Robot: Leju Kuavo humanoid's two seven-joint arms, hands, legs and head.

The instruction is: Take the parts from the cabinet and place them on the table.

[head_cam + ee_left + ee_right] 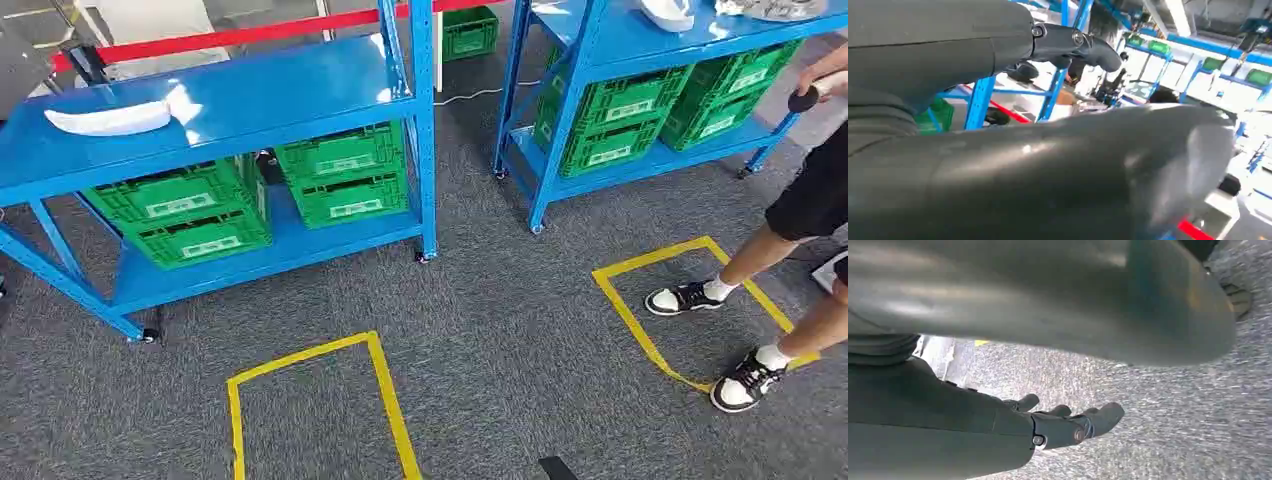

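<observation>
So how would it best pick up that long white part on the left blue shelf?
Probably around the middle of the white part, from the shelf's open front: it lies flat and lengthwise on the top shelf, long and thin with tapering ends, and nothing stands beside it.

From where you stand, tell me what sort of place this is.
Probably a warehouse or factory workshop: blue steel shelving racks on castors hold green plastic crates, yellow tape boxes mark standing spots on the grey carpet, and a white moulded part lies on a shelf.
</observation>
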